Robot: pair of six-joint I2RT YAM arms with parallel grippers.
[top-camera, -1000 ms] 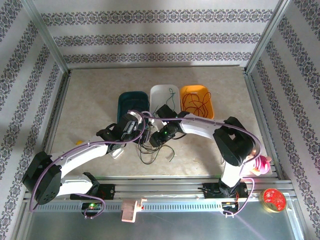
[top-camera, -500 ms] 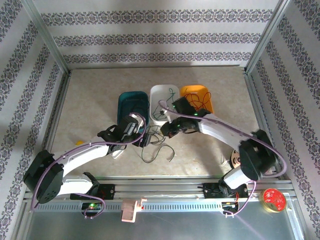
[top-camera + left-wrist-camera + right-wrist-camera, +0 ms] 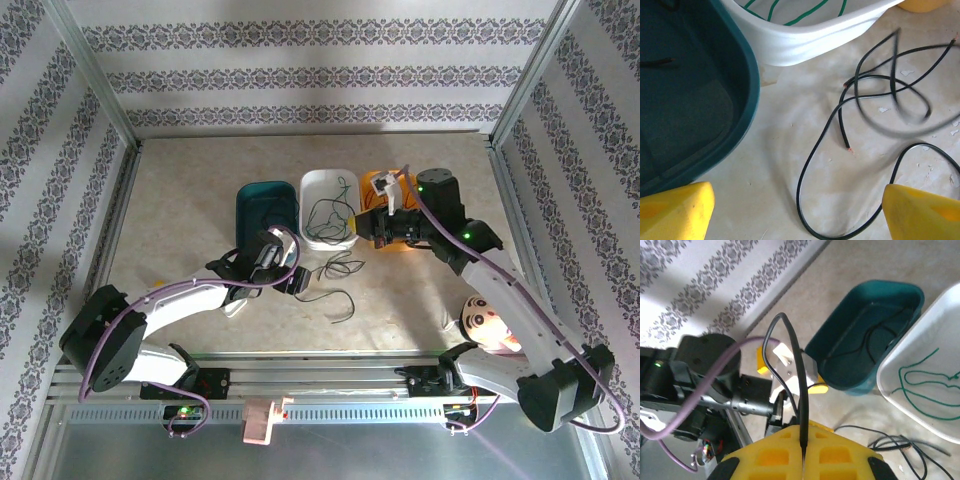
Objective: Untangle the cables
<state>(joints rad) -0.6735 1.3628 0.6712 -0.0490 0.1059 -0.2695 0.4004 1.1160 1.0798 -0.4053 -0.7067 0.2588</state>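
Loose black cables (image 3: 335, 277) lie looped on the table in front of the trays, also in the left wrist view (image 3: 840, 125). My left gripper (image 3: 291, 279) hovers low at their left end, open, its yellow fingertips (image 3: 920, 215) astride one black loop with nothing held. My right gripper (image 3: 366, 227) is raised by the orange tray (image 3: 412, 184), shut on a black cable (image 3: 801, 390) that arches up from between its fingers. A green cable (image 3: 330, 212) lies in the white tray (image 3: 318, 182). One black cable (image 3: 871, 338) rests in the teal tray (image 3: 262, 200).
The three trays stand side by side at mid-table. A doll-faced toy (image 3: 487, 322) lies by the right arm's lower link. Metal frame posts and patterned walls close in the table. Bare table stretches to the far left and behind the trays.
My right gripper closed on a black cable and swung up and right, from the pile towards the orange tray. The pile shifted and spread. My left gripper stayed put, open.
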